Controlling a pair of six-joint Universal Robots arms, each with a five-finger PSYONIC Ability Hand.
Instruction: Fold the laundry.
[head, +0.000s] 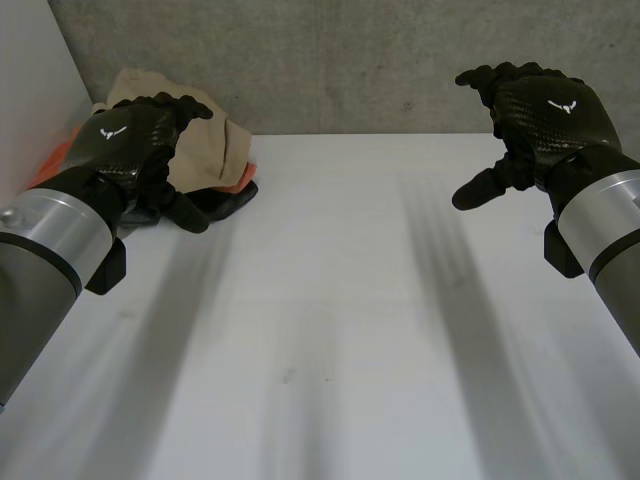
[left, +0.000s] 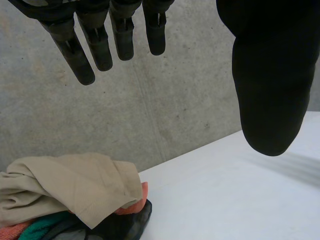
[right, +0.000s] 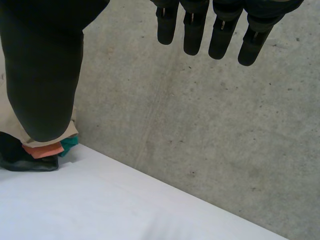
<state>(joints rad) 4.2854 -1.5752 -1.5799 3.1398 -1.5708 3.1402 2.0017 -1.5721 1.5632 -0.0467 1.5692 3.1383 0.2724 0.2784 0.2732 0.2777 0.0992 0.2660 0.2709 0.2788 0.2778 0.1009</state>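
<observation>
At the upper left of the head view, the laundry pile (head: 222, 160) is heaped in the far corner of the desk (head: 330, 340), against the concrete wall (head: 350, 60). Nothing has been spread out or folded yet, so the task is judged to be at its start. The pile is topped by a beige cloth (left: 65, 185), beneath which an orange piece (left: 137, 200), a teal piece (left: 42, 225) and a black piece (left: 127, 225) are seen in the left wrist view. The left hand (head: 135, 140) is positioned at the near side of the pile; no contact is made with the cloth. Its fingers (left: 100, 45) are extended straight, the thumb is held well apart from them, and nothing is gripped. This placement is judged to be a pre-grasp stance, from which the beige cloth, as the uppermost item, can be taken first. The centre of the frame is occupied by bare desk surface, which is presumably reserved as the folding area. At the upper right of the frame, the right hand (head: 535, 110) is held above the desk, well apart from the pile. Its fingers are likewise relaxed and separated from the thumb, and nothing is held. It is judged to be kept in readiness, so that a second edge can be received once a cloth is drawn to the centre.
</observation>
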